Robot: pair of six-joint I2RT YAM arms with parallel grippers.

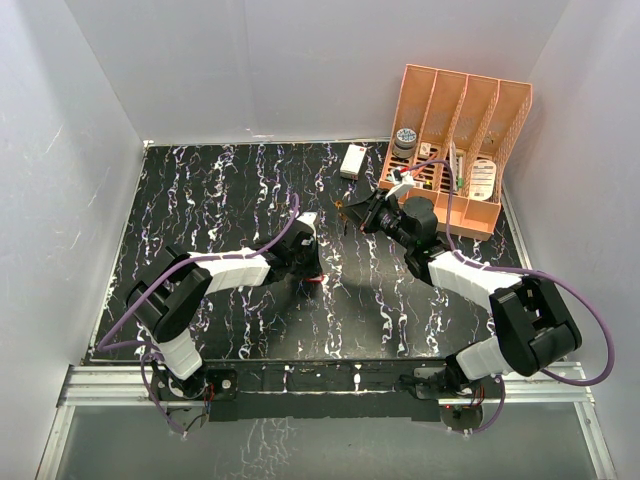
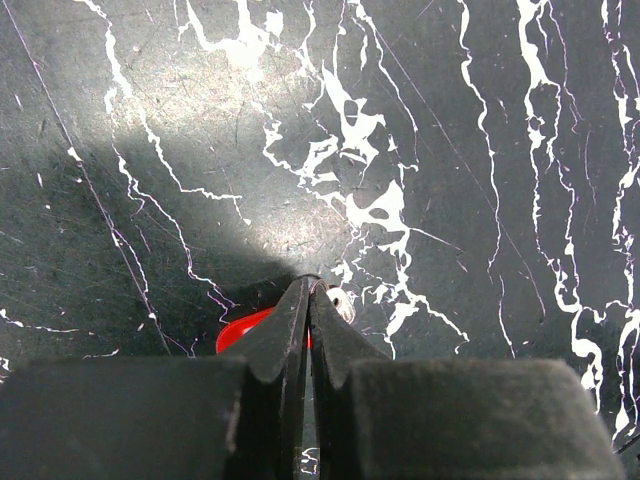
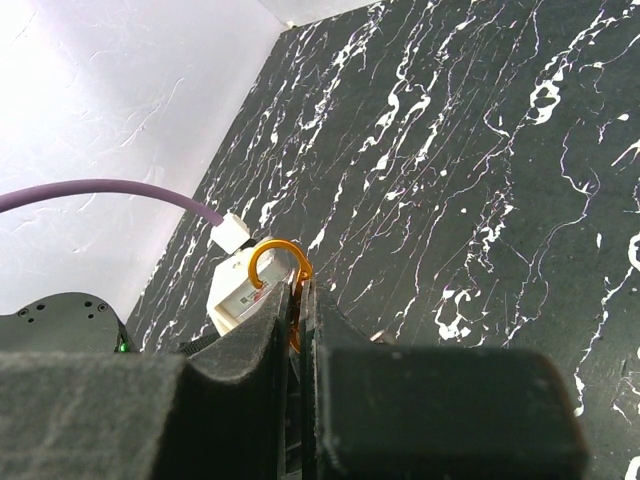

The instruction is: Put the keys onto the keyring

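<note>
At upper right of the overhead view, the orange file rack (image 1: 465, 140) holds a round tin (image 1: 405, 137) and small packets. Right gripper (image 3: 298, 290): jaws closed on the keyring (image 3: 278, 252), arching upward. Left gripper (image 2: 308, 292): jaws shut just above the red-headed key (image 2: 243, 328), flat against the bench (image 2: 200, 150), left of centre.

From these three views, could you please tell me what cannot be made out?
- Red plastic-headed key, left wrist view: mostly hidden behind the shut jaws; blade unseen.
- Thin orange-gold wire keyring, right wrist view: lower half hidden between the jaws.
- Top view: both too small.
</note>
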